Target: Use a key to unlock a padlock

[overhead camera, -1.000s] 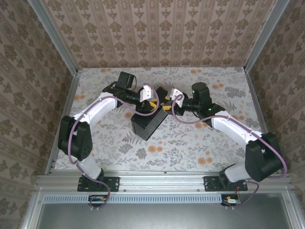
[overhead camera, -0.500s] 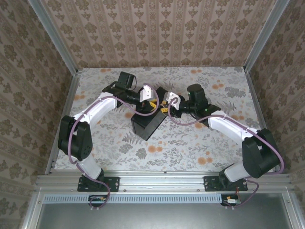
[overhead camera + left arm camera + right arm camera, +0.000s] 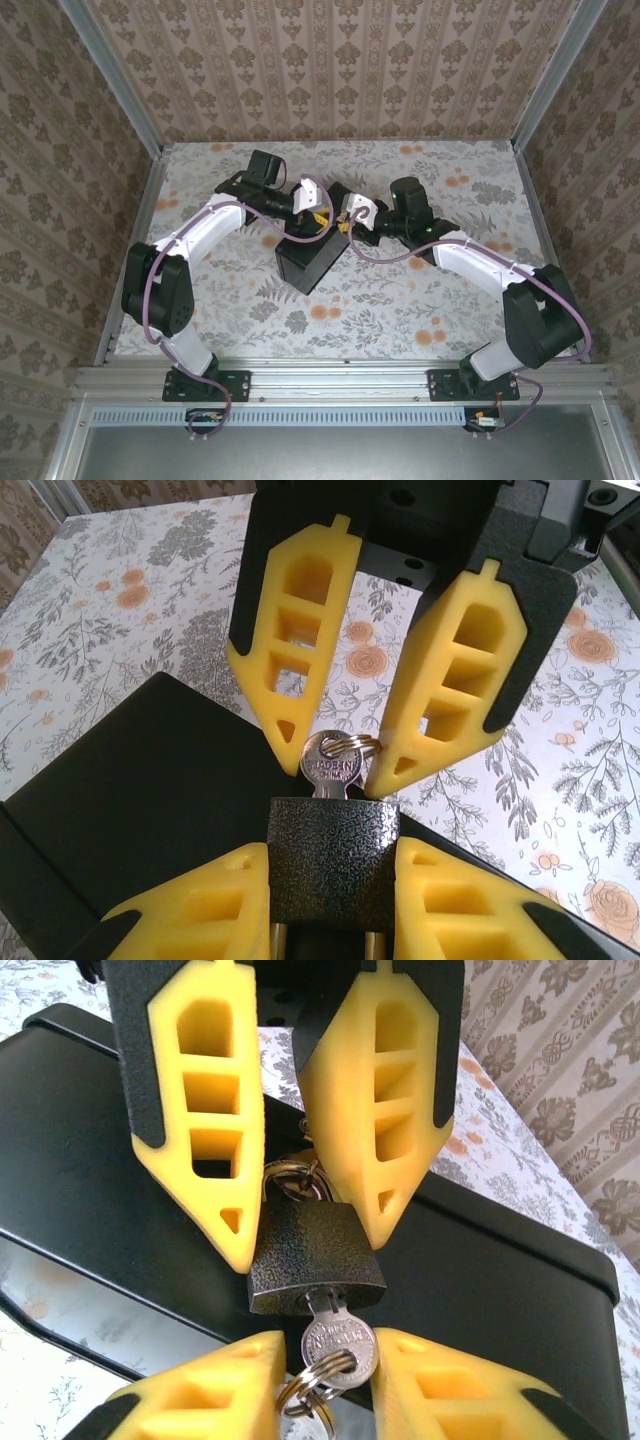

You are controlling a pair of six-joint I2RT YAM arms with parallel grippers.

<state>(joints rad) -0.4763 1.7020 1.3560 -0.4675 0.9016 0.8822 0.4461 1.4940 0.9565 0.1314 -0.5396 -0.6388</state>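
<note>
1. Top external: the left gripper [image 3: 318,207] and the right gripper [image 3: 349,214] meet tip to tip above the far corner of the black box [image 3: 305,265]. The left arm reaches in from the box's left side and the right arm from its right. What sits between the fingertips is too small to read here.
2. Left wrist: just above the box lid, the left gripper is closed to the width of the padlock [image 3: 333,865], with one pad pressed on each side of its dark, hammered body. The key [image 3: 330,768] stands in the keyway on the end facing away from this arm, with its key ring [image 3: 352,743] behind the head. The right gripper's fingers are not yet closed on the head's two edges.
3. Right wrist: with the box as backdrop, the right gripper is part open around the key's head (the ring dangles in front). The padlock lies straight ahead of these fingers.
4. Judgement: key shank and lock body share one line, running from the right gripper to the left above the box. The turn depends on the right wrist rolling about that line while the left holds the body steady. An off-axis roll could slip the edge grip.
</note>
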